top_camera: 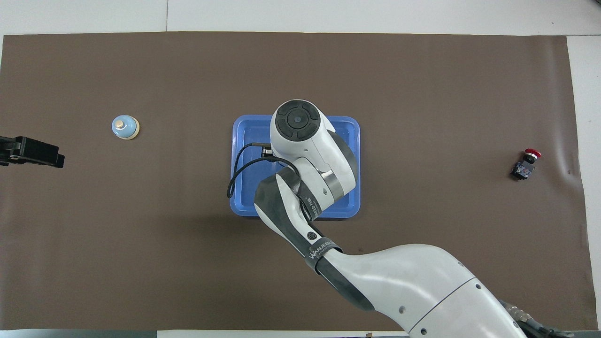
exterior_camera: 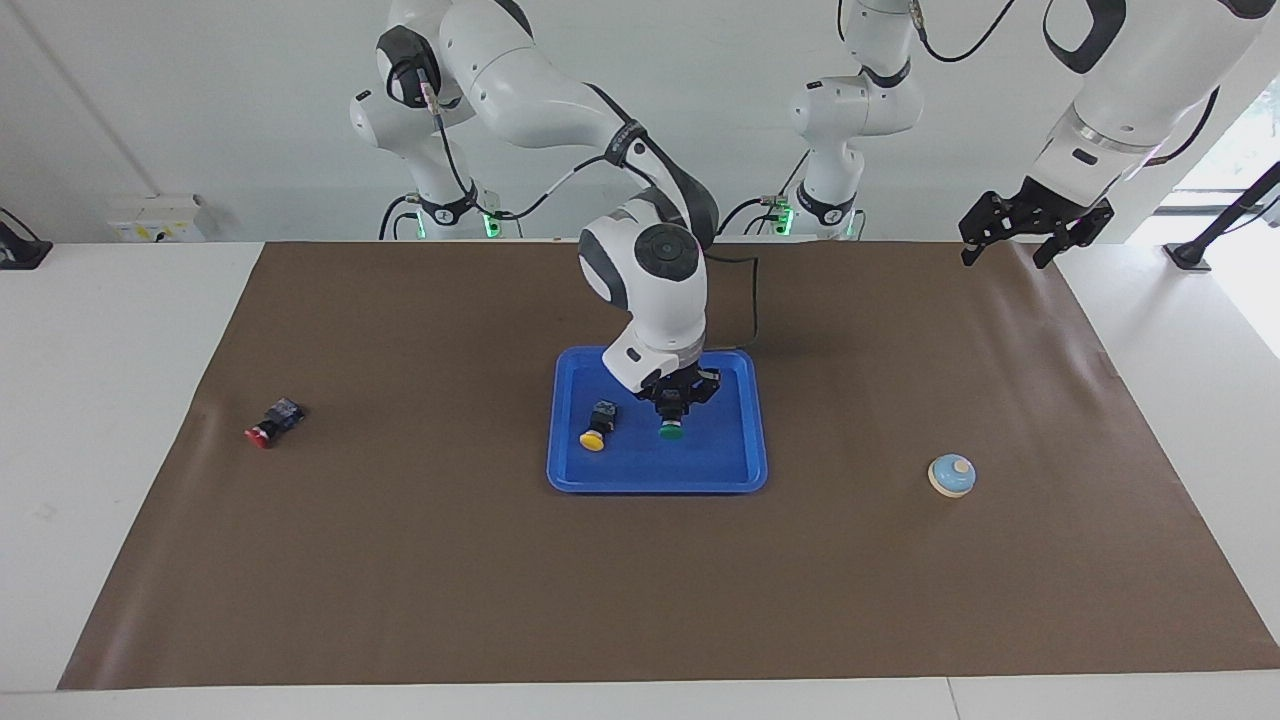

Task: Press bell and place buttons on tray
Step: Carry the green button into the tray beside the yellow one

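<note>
I see the right gripper [exterior_camera: 673, 405] down inside the blue tray [exterior_camera: 720, 470] at the middle of the brown mat [exterior_camera: 400, 560], its fingers pinched on the green button [exterior_camera: 670, 430], with the yellow button [exterior_camera: 597, 427] lying in the tray just beside it. My left gripper [exterior_camera: 1035, 228] waits with fingers spread over the mat's edge at its own end. The bell [exterior_camera: 951, 475] stands toward that same end, and the red button [exterior_camera: 273, 422] lies near the mat's edge at the right arm's end.

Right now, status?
Right gripper shut on green button over tray. Left gripper open, waiting. Yellow button trayed; red button outstanding.
</note>
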{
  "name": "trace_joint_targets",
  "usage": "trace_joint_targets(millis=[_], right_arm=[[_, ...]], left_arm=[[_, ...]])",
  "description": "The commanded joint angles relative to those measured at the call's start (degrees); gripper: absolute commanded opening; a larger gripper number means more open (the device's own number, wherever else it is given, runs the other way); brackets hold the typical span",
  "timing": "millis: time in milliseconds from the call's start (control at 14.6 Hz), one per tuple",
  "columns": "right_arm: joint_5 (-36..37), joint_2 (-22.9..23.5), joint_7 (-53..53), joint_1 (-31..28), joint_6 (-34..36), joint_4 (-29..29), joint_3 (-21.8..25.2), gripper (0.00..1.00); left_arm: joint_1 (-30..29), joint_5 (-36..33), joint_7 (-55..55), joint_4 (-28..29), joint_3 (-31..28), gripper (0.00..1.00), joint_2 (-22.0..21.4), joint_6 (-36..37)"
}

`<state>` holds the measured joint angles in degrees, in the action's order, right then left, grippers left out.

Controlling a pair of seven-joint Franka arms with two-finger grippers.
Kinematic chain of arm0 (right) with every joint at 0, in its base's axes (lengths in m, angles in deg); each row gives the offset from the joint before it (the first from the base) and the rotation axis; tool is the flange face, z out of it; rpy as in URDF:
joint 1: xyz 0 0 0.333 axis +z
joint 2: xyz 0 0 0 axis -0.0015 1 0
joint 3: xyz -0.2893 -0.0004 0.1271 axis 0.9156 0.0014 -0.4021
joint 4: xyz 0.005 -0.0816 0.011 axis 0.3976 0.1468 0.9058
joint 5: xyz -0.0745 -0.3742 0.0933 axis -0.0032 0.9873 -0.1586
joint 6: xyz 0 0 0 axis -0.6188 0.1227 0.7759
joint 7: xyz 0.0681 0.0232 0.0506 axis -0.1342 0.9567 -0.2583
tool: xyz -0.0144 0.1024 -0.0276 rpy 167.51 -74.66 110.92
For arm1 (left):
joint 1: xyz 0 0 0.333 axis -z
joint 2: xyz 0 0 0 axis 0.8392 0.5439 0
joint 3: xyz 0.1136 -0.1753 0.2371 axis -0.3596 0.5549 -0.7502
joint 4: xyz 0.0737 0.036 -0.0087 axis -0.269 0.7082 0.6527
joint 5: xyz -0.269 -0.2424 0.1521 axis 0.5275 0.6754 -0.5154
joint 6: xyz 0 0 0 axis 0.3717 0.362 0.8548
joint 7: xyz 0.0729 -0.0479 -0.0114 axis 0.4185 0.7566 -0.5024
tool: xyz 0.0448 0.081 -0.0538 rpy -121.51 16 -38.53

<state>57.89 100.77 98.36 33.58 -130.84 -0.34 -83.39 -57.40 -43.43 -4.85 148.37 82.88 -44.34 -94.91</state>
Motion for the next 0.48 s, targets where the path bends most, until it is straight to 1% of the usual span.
trace_joint_targets(millis=[0, 275, 344, 412], right_arm=[[-0.72, -3.97, -0.22, 0.52, -5.31, 8.38, 0.3, 0.0], [-0.89, -4.15, 0.74, 0.43, -4.89, 8.58, 0.3, 0.0], [-0.89, -4.15, 2.22, 0.43, -4.63, 8.31, 0.3, 0.22], [-0.89, -4.07, 3.11, 0.43, -4.63, 8.14, 0.39, 0.99]], left_arm=[[-0.09, 0.35, 0.43, 0.28, -0.2, 1.0, -0.74, 0.42], [-0.09, 0.35, 0.43, 0.28, -0.2, 1.0, -0.74, 0.42], [-0.09, 0.35, 0.43, 0.28, -0.2, 1.0, -0.74, 0.42], [-0.09, 0.35, 0.43, 0.28, -0.2, 1.0, -0.74, 0.42]])
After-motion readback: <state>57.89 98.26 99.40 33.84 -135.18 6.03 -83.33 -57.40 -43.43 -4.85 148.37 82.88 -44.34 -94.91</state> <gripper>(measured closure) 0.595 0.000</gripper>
